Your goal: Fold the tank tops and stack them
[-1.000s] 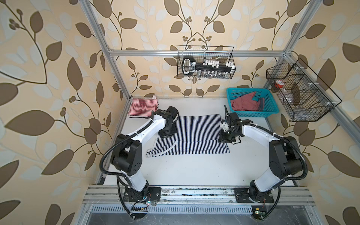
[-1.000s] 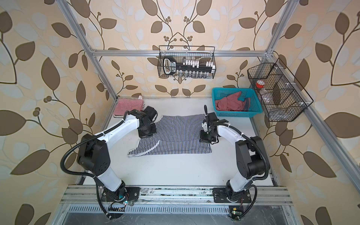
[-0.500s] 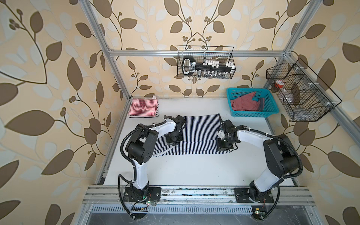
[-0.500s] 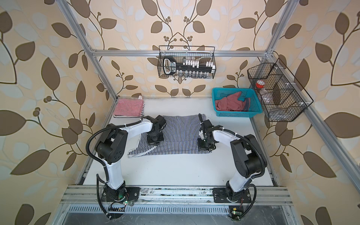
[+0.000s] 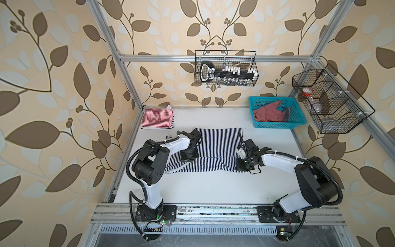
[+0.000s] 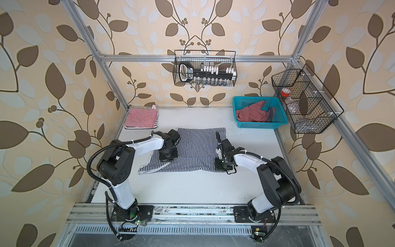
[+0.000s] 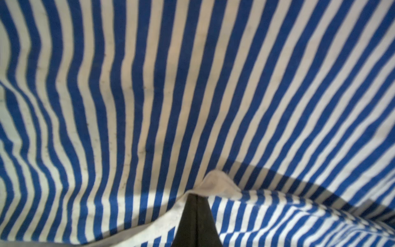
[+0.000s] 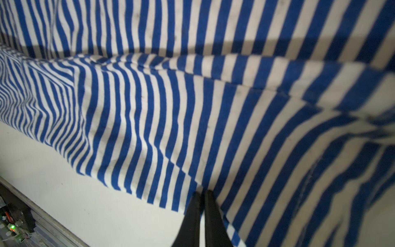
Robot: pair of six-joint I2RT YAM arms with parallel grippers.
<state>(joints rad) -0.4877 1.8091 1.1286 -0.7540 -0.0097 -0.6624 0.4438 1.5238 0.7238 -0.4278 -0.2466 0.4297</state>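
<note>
1. Top views show a white table point(image 5: 213, 188) with two robot arms reaching in from its near edge.
2. Mid-table, between the arms, lies the navy-and-white striped tank top point(image 5: 215, 147), spread wide. Its near part is doubled over itself along a crease running side to side.
3. The left gripper point(image 5: 189, 159) points down onto the left part of this top. In the left wrist view its jaws are pressed together, pinching a bunched white hem at the tip point(image 7: 196, 197).
4. The right gripper point(image 5: 241, 167) sits at the top's near right corner. In the right wrist view point(image 8: 203, 194) the jaws are all but together, nipping the cloth edge, and the stripes pull toward them.
5. A red-and-white striped tank top point(image 5: 157, 118) rests folded in the far left corner, well apart.
6. A dusty red tank top point(image 5: 267, 113) lies crumpled in a turquoise basket point(image 5: 275, 126) at the far right (its print cannot be made out).
</note>
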